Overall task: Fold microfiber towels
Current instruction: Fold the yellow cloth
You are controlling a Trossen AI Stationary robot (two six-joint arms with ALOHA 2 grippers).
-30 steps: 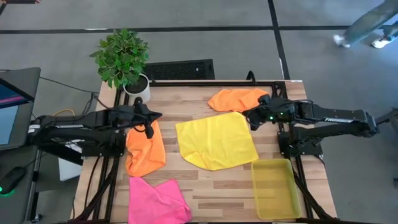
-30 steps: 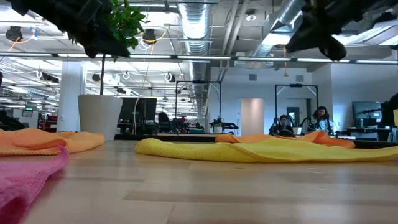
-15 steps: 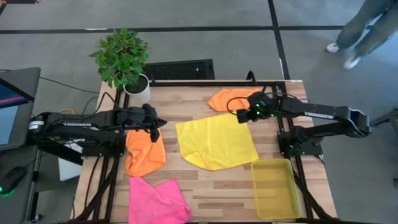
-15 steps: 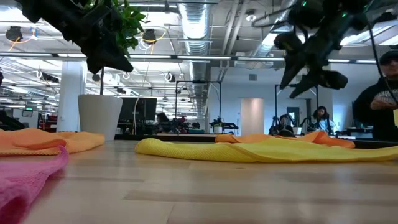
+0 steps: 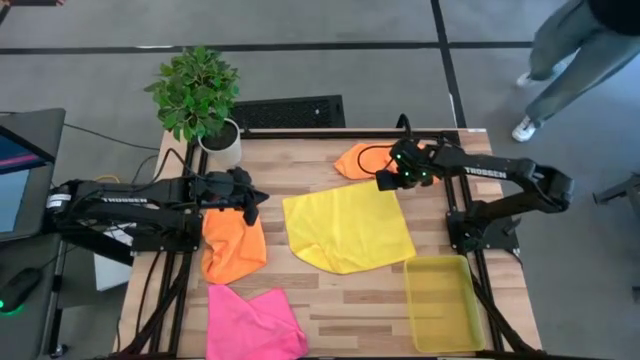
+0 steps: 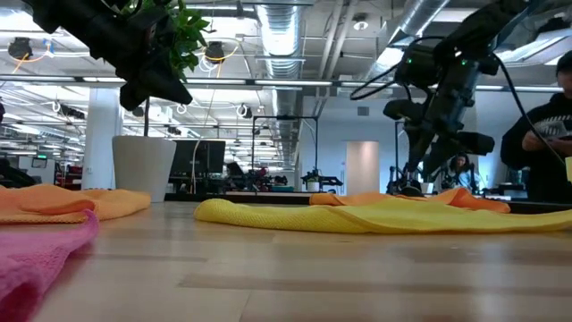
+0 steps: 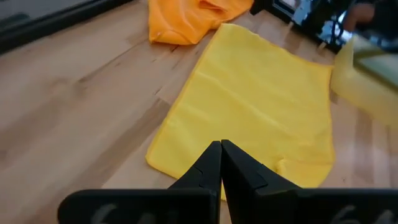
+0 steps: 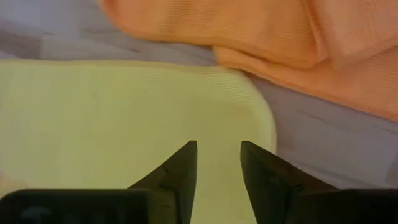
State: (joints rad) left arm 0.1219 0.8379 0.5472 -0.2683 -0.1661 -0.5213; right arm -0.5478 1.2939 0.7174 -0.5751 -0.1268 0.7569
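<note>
A yellow towel [image 5: 345, 228] lies spread flat at the table's middle. One orange towel [image 5: 372, 158] lies crumpled at the far edge, another [image 5: 233, 245] lies at the left, and a pink towel [image 5: 250, 322] lies at the near left. My right gripper [image 5: 385, 180] is open and points down just over the yellow towel's far right corner [image 8: 252, 93]; I see no touch. My left gripper [image 5: 251, 206] is shut and empty. It hovers above the table between the left orange towel and the yellow towel's left edge [image 7: 180, 115].
A yellow translucent bin [image 5: 440, 300] stands at the near right corner. A potted plant [image 5: 200, 100] stands on the table's far left corner. A person [image 5: 575, 50] walks on the floor beyond the far right; a person also shows in the low view [image 6: 545, 148].
My right gripper has gone toward the table's left and far edge and down, tipping to point down over the yellow towel's far right corner. My left gripper has shifted a little toward the yellow towel. The towels have not moved.
</note>
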